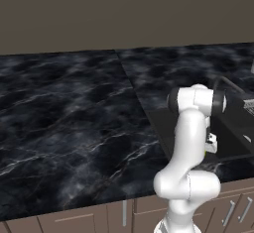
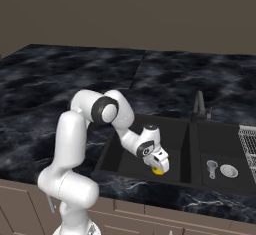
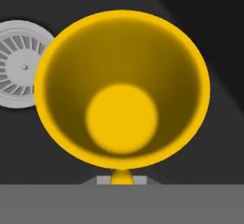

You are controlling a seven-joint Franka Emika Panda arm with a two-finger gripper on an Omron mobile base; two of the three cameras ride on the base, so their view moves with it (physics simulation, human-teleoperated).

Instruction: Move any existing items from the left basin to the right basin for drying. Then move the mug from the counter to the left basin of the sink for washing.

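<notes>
The gripper [image 2: 159, 168] hung low inside the left basin [image 2: 172, 129] of the matte black sink [image 2: 190, 141], pinching the small glossy yellow mug [image 2: 157, 170] by its handle. From the hand, the mug's [image 3: 122, 89] round mouth gaped open, flaring like a funnel, with the ribbed silver drain [image 3: 19, 65] just beside it on the dark floor. Over in the narrower right basin [image 2: 235, 139], a small silvery utensil [image 2: 212, 168] lay near the drain [image 2: 229, 170], white-veined marble counter [image 2: 60, 79] all around.

Counted one yellow mug [image 3: 122, 92], one double sink [image 2: 150, 171] with two basins: one wider left basin [image 2: 172, 144] and one narrower right basin [image 2: 222, 139]. Tallied two silver drains, one [image 3: 16, 63] beside the mug and one [image 2: 229, 170] in the narrower recess. Noted one small strainer-like item [image 2: 212, 167], one faucet [image 2: 199, 105], one wire rack [image 2: 248, 140], one marble counter [image 1: 69, 123].
</notes>
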